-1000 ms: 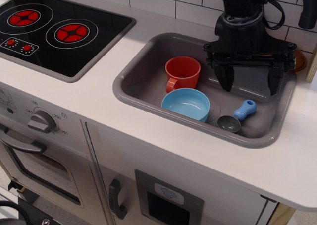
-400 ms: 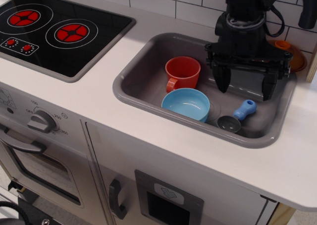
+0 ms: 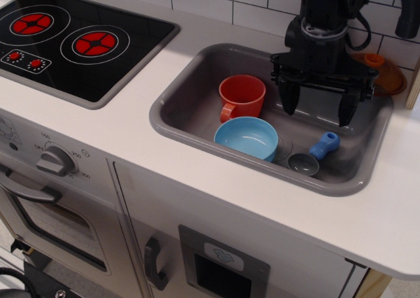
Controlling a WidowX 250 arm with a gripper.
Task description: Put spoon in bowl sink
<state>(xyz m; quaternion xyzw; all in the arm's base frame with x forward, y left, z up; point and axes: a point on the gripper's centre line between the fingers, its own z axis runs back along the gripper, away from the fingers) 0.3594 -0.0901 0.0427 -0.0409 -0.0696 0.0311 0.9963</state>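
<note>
Tool (image 3: 317, 108) spread wide, pointing down above sink (image 3: 197, 117), apparently clear of spoon (image 3: 315, 154)

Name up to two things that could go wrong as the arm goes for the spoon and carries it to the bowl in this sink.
1. The spoon lies flat on the sink floor near the front wall; the open pincer may slip off its stubby handle or bump the wall.
2. The bowl sits against the mug and near the spoon's scoop; a low carry could knock either.
</note>
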